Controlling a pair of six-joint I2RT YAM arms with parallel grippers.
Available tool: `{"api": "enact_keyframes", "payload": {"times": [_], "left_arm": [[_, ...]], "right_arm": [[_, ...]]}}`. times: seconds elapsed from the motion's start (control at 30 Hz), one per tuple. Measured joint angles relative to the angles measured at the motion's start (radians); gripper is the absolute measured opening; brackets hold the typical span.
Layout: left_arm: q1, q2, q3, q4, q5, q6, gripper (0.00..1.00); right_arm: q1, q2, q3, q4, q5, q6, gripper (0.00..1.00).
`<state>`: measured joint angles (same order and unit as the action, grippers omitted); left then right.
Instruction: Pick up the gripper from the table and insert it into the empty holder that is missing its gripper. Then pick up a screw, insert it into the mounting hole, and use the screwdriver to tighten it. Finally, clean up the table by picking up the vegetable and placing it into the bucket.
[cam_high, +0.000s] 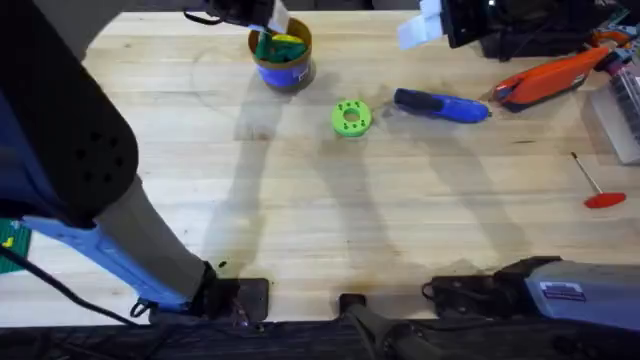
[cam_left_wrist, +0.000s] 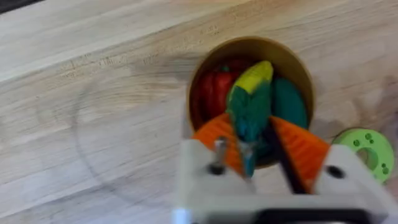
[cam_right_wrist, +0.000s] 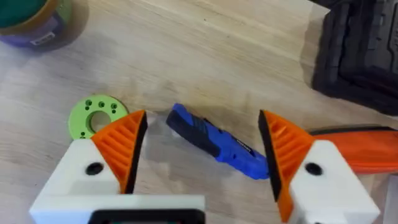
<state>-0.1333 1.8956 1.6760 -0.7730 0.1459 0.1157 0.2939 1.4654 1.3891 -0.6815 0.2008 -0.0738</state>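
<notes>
The blue bucket (cam_high: 284, 72) with a tan rim (cam_left_wrist: 292, 59) stands at the far side of the table. My left gripper (cam_left_wrist: 249, 146) hangs over its mouth, shut on the dark green vegetable (cam_left_wrist: 250, 109), which has a yellow tip. From overhead, the left gripper (cam_high: 262, 20) sits just beyond the bucket. The blue screwdriver (cam_high: 440, 105) lies flat right of centre. My right gripper (cam_right_wrist: 202, 118) is open, and the screwdriver (cam_right_wrist: 217, 146) lies on the table ahead of it, untouched. A white finger of my right gripper shows at the far edge. The loose gripper piece and the screw are out of view.
A lime-green disc (cam_high: 350, 117) lies between bucket and screwdriver. An orange tool (cam_high: 550, 80) and a red-handled rod (cam_high: 598, 190) lie at the right. A red toy (cam_left_wrist: 214, 93) sits in the bucket. The right arm (cam_high: 560, 290) is raised and reaches over the table.
</notes>
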Motion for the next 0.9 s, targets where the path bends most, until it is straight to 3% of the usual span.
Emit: {"api": "enact_keyframes", "payload": {"times": [0.07, 0.13, 0.37, 0.6, 0.8, 0.87, 0.9], "left_arm": [[0.0, -0.005, 0.0, 0.0, 0.0, -0.001, 0.741], [0.0, -0.007, 0.0, 0.0, 0.001, -0.006, 0.958], [0.0, -0.018, 0.0, -0.045, 0.0, -0.026, 0.985], [-0.015, -0.157, 0.0, -0.267, -0.033, -0.045, 0.988], [-0.1, -0.365, -0.067, -0.351, -0.101, -0.081, 0.987], [-0.137, -0.446, -0.136, -0.351, -0.114, -0.103, 0.987], [-0.172, -0.552, -0.249, -0.358, -0.12, -0.136, 0.987]], "right_arm": [[0.0, 0.0, 0.0, 0.0, 0.0, 0.0, 0.992], [0.0, 0.0, 0.0, 0.0, 0.0, 0.0, 0.992], [0.0, 0.0, 0.0, -0.002, 0.0, 0.0, 0.99], [0.0, 0.0, 0.0, -0.019, 0.0, 0.0, 0.992], [0.016, 0.0, 0.0, -0.084, -0.001, 0.0, 0.991], [0.03, 0.0, 0.0, -0.101, -0.008, 0.0, 0.991], [0.057, 0.0, 0.0, -0.143, -0.012, 0.0, 0.991]]}}
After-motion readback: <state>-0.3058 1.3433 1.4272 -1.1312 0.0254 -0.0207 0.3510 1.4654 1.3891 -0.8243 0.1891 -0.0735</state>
